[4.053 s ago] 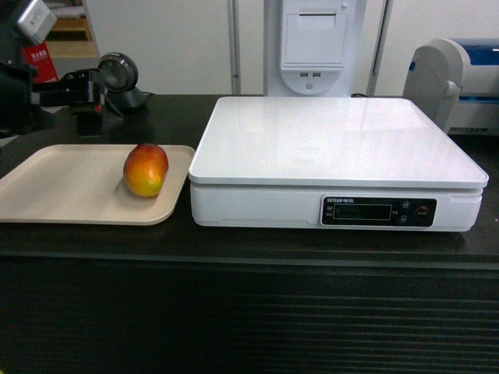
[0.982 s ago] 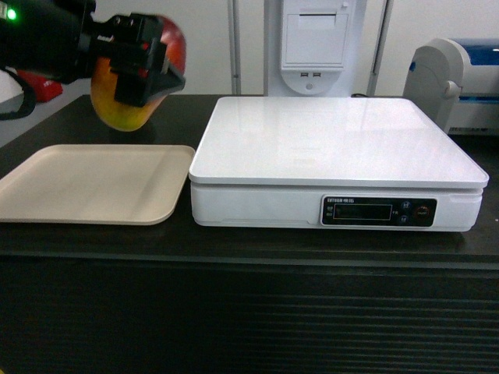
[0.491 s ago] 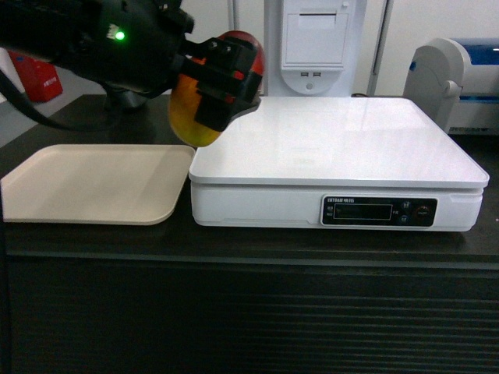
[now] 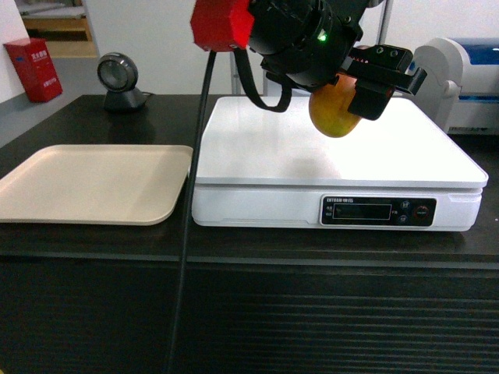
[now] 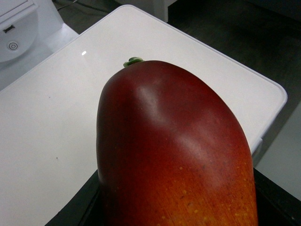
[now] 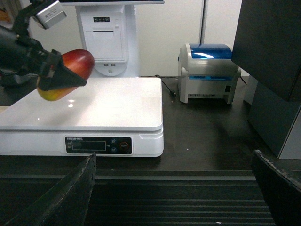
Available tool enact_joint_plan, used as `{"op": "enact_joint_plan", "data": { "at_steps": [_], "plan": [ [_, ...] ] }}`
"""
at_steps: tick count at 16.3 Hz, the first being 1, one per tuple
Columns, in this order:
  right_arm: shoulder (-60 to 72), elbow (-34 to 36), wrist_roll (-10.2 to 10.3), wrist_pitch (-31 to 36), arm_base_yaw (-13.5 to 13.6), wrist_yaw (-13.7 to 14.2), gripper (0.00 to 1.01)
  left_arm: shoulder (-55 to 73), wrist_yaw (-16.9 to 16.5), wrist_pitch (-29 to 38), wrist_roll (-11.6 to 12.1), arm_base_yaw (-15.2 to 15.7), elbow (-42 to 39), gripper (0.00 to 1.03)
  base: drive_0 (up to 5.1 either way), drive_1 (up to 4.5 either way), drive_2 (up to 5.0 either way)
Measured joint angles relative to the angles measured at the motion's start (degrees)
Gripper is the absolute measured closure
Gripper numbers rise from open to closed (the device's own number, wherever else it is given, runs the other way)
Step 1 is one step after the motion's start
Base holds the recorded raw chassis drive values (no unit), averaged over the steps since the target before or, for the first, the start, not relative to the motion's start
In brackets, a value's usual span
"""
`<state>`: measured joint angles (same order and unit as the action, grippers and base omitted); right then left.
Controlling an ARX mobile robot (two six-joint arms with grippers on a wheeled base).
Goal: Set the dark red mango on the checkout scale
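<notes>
While my left gripper [image 4: 360,92] clasps the dark red mango [image 4: 334,109] broadside above the scale [image 4: 335,152], toward one o'clock of centre, I judge it smooth-skinned, fairly heavy and bruisable (right gripper's jaws stand apart, idle).

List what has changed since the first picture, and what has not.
The left gripper took the mango off the beige tray, lifted it and carried it rightward; it now holds it above the scale, not yet set down. The tray is left bare. Tray, scale and counter have not moved. The right gripper hangs open in front of the counter.
</notes>
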<state>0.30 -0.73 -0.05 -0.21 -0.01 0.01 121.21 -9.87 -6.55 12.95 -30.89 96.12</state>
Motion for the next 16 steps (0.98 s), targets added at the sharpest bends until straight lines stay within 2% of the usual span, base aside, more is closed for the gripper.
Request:
{"op": "enact_joint_plan", "data": {
  "at_steps": [5,6,8,12,14,15,16],
  "plan": [
    [0.00,0.00,0.00,0.00,0.00,0.00,0.03,14.51,3.63,-9.88,-10.43,0.44,21.27,0.37,0.0,0.00,0.0],
    [0.00,0.00,0.00,-0.02,0.00,0.00,0.03,17.77,4.04,-12.83,-13.51,0.52,26.45,0.37,0.0,0.00,0.0],
    [0.00,0.00,0.00,-0.02,0.00,0.00,0.03,21.70,6.67,-15.82,-16.57,0.52,33.09,0.37,0.0,0.00,0.0],
    [0.00,0.00,0.00,0.00,0.00,0.00,0.03,25.92,10.16,-21.40,-20.15,0.50,41.62,0.37,0.0,0.00,0.0],
    [0.00,0.00,0.00,-0.02,0.00,0.00,0.03,26.86,10.47,-23.02,-20.52,0.44,42.82,0.37,0.0,0.00,0.0],
    [0.00,0.00,0.00,-0.02,0.00,0.00,0.03,27.15,10.29,-23.65,-20.46,0.15,42.82,0.28,0.0,0.00,0.0],
    [0.00,0.00,0.00,-0.02,0.00,0.00,0.03,27.17,9.99,-23.26,-20.41,-0.04,42.64,0.04,0.0,0.00,0.0]
  ]
}}
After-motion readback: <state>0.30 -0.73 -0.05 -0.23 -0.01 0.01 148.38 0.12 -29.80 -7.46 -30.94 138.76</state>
